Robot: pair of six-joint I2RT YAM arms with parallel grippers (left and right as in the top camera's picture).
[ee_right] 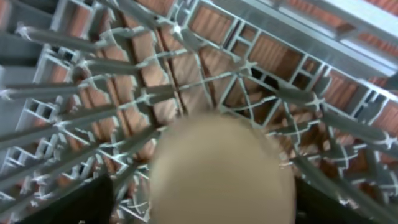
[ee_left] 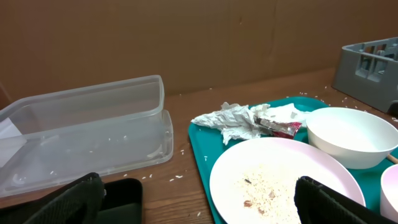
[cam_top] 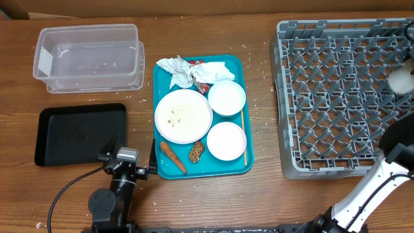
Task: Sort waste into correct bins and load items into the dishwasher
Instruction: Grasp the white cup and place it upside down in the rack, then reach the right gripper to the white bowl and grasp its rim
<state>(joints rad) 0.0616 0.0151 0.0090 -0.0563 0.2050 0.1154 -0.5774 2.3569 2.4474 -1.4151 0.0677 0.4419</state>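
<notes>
Over the grey dish rack a small white cup shows at the far right edge. It fills the right wrist view as a blurred cup between the jaws of my right gripper, which stand open, with a gap at the left finger. The white plate with rice grains, two bowls, napkins, red wrapper, carrot and brown lump lie on the teal tray. My left gripper is open and empty, held up by the tray's left edge.
The clear tub stands at the back left, with the black tray in front of it. A thin wooden stick lies along the teal tray's right side. Loose rice grains dot the wood around the trays.
</notes>
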